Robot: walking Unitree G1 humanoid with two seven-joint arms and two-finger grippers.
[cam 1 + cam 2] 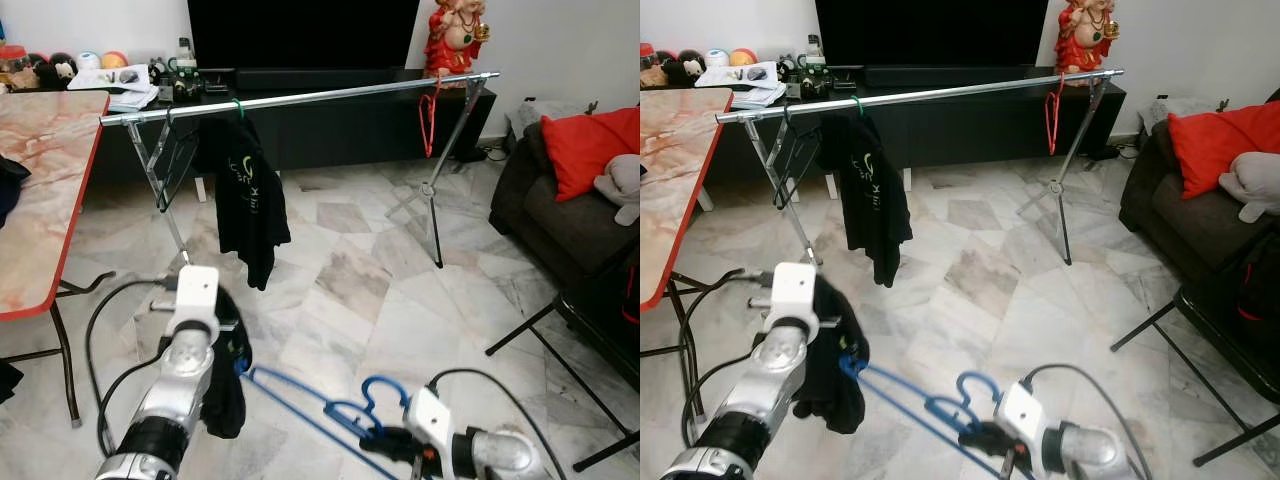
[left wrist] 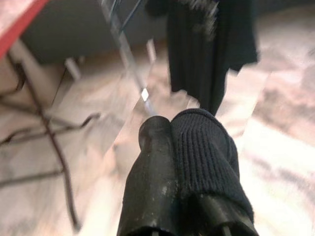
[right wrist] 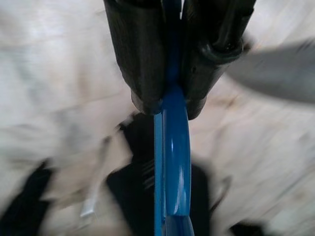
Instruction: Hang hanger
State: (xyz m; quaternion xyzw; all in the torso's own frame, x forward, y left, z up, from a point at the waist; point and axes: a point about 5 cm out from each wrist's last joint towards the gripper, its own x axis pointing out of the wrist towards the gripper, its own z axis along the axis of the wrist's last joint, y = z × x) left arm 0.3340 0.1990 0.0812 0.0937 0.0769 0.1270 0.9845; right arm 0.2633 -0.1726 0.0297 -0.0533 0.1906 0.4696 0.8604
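- Your right gripper (image 3: 165, 101) pinches the blue hanger (image 1: 320, 405) near its hook.
- Your left gripper (image 2: 170, 130) clamps the dark garment (image 1: 835, 375) draped on that hanger.

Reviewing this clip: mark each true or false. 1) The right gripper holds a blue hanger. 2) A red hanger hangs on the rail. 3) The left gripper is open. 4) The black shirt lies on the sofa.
1) True: the right gripper is shut on the blue plastic hanger.
2) True: a red wire hanger hangs on the silver metal rail.
3) False: the left gripper is shut on a dark knitted garment.
4) False: the black shirt hangs from the rail.
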